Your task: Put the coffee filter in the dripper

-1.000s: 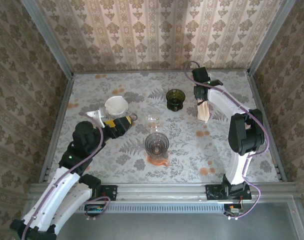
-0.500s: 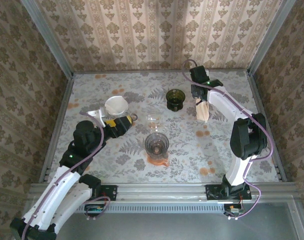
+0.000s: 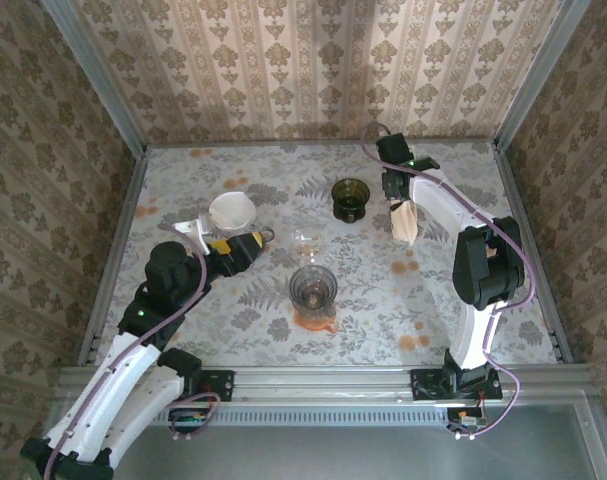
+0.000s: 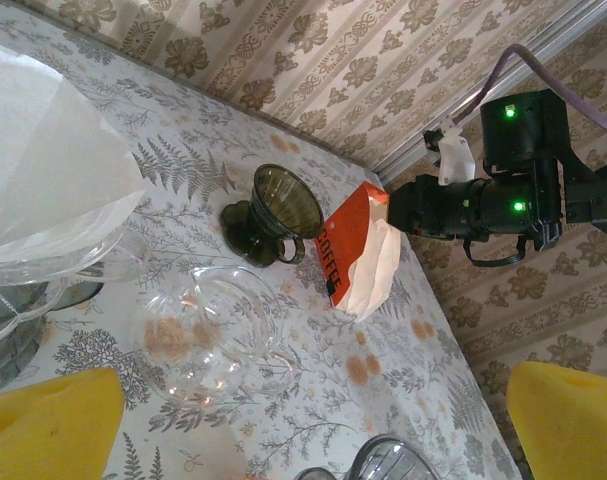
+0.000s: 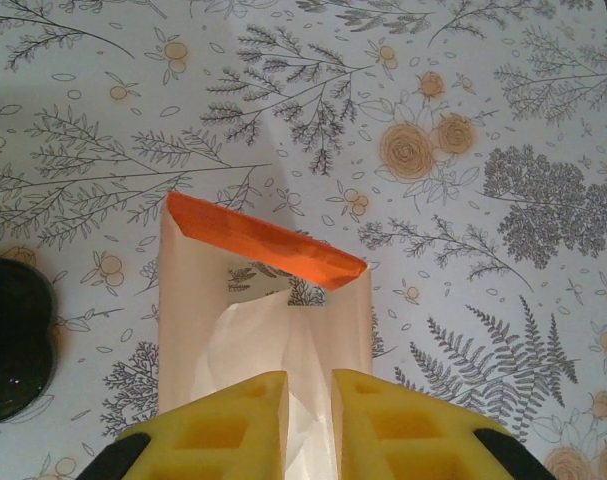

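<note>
Pinching the coffee bag (image 5: 263, 300) at its upper edge, the right gripper (image 5: 309, 385) has its yellow jaws pressed nearly together, with paper in the narrow gap between them. The bag reads as a tan paper sleeve with an orange flap printed COFFEE and white paper showing inside. It hangs at the far right of the table (image 3: 463, 300) and looks lifted, since a soft shadow falls on the cloth beneath it; whether its lower tip touches the surface, cannot tell. The dark green glass cup stands upright just left of the bag in the overhead view, near but apart, its mouth open and nothing in it as far as can be seen. The left gripper (image 3: 253, 242) sits high at mid-left, jaws spread wide and holding nothing. Just beyond it a white paper cone (image 3: 233, 210) rests in a clear holder, a clear glass cup (image 3: 305, 240) stands to its right, and a glass jug (image 3: 313, 288) nearer the bases. Judgement: the grasp is done and the carry partly done; left to do are bringing the bag over the white paper cone and tipping the coffee in. The sleeve looks limp, so it may fold or catch on the rim.
</note>
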### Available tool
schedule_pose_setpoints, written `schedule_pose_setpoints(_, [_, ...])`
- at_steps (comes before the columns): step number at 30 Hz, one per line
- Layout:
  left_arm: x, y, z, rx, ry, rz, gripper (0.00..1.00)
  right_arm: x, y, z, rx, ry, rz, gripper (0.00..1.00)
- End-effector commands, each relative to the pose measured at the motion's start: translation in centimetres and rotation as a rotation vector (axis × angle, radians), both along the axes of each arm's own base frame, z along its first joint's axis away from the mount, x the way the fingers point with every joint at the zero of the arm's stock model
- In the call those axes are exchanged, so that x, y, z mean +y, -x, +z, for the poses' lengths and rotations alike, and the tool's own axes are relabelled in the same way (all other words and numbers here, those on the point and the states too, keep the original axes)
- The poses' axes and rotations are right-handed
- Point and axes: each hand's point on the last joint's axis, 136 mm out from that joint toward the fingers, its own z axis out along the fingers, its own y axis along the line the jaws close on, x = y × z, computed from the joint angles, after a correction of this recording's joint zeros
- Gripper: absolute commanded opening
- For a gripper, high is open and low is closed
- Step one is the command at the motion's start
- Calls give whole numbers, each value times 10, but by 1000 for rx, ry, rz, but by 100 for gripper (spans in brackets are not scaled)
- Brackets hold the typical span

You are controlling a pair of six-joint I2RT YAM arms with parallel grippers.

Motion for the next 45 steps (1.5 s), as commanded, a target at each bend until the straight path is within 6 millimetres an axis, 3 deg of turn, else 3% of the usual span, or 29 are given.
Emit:
schedule_pose_setpoints(1, [0, 3, 9, -22, 14, -10, 100, -8, 1, 5, 12, 44, -10, 21])
schedule_pose_setpoints(34, [12, 1, 7, -17, 17, 27, 100, -6, 8, -26, 83, 40, -13, 19])
schedule_pose_setpoints(42, [12, 1, 6, -14, 19, 26, 100, -8, 4, -14, 51, 55, -12, 1])
schedule_pose_setpoints(45, [12, 1, 6, -14, 19, 27, 100, -6, 3, -1, 18, 51, -5, 0])
